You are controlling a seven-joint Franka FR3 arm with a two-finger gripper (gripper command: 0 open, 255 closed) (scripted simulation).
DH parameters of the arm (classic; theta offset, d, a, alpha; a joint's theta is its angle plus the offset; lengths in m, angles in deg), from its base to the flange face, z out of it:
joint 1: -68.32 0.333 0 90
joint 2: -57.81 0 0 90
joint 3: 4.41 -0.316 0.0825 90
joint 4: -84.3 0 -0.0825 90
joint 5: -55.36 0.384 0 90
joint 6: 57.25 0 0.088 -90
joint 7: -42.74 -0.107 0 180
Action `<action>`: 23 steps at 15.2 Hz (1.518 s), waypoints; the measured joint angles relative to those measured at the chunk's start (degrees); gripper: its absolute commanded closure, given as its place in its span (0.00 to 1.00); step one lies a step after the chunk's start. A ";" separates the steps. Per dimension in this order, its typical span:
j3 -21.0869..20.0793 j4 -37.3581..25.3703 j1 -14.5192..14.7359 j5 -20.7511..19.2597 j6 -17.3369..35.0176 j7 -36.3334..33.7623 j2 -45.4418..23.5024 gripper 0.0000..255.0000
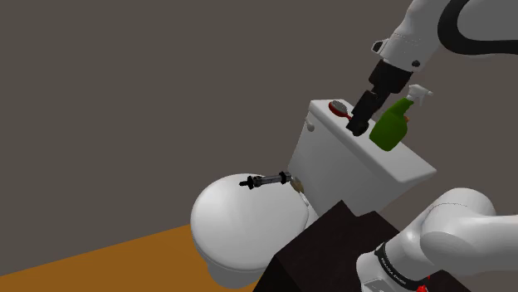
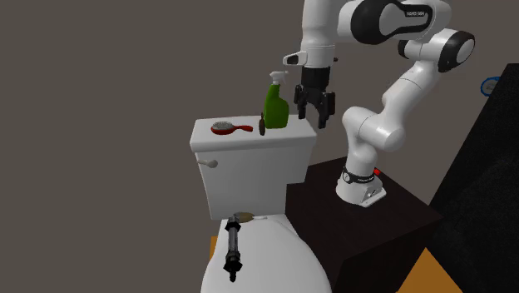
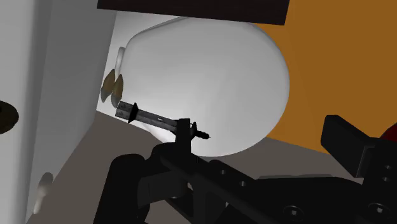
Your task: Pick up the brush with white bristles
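Observation:
A red oval brush [image 1: 339, 108] [image 2: 223, 127] with a pale bristle face lies on top of the white toilet tank [image 1: 365, 170] [image 2: 249, 154]. A second small brush [image 1: 296, 182] [image 2: 244, 217] [image 3: 113, 84], with a tan head and a white part, lies at the back of the toilet lid against the tank. My gripper [image 1: 358, 126] [image 2: 314, 114] [image 3: 235, 149] hangs open in front of the tank, to the right of a green spray bottle [image 1: 390, 126] [image 2: 276, 108]. Nothing is between its fingers.
A black rod-shaped tool [image 1: 264, 180] [image 2: 234, 250] [image 3: 159, 119] lies on the white toilet lid [image 1: 241, 224] [image 2: 266, 258]. A small dark bottle [image 2: 261, 126] stands beside the green one. The dark stand [image 1: 324, 249] [image 2: 374, 229] sits next to the toilet on an orange floor [image 1: 100, 265].

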 measured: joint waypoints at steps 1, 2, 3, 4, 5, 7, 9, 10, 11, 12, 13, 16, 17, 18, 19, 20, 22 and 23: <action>0.00 0.00 0.00 0.00 0.00 0.00 0.00 0.00; 0.51 0.17 -0.26 -0.44 0.58 0.60 -0.45 0.00; 1.19 0.13 -0.62 -1.04 1.18 1.38 -1.13 0.00; 1.83 -0.19 -0.96 -1.61 1.86 2.11 -2.14 0.00; 2.63 -0.29 -1.37 -2.30 2.74 3.03 -3.16 0.00; 4.42 -1.00 -2.26 -3.75 4.04 5.02 -5.17 0.00; 6.47 -1.14 -3.21 -5.26 6.07 7.35 -7.35 0.00; 7.44 -1.44 -3.62 -5.90 7.18 8.43 -8.75 0.00; 8.51 -1.59 -4.11 -6.60 8.15 9.64 -9.83 0.00; 9.32 -2.43 -4.41 -7.08 9.01 10.51 -11.44 0.00; 10.28 -3.29 -4.77 -7.59 9.79 11.59 -13.03 0.00; 12.92 -5.49 -5.69 -8.76 12.35 14.57 -17.56 0.00; 13.61 -5.78 -5.90 -8.97 13.54 15.32 -18.97 0.00; 14.45 -7.49 -6.02 -9.05 14.29 16.27 -21.31 0.00; 15.25 -8.19 -6.29 -9.24 15.13 17.22 -22.76 0.00; 16.06 -9.22 -6.56 -9.37 15.53 18.19 -24.10 0.00; 17.76 -11.65 -7.06 -9.39 16.62 20.32 -27.45 0.00; 18.44 -12.75 -7.21 -9.28 17.28 21.18 -29.12 0.00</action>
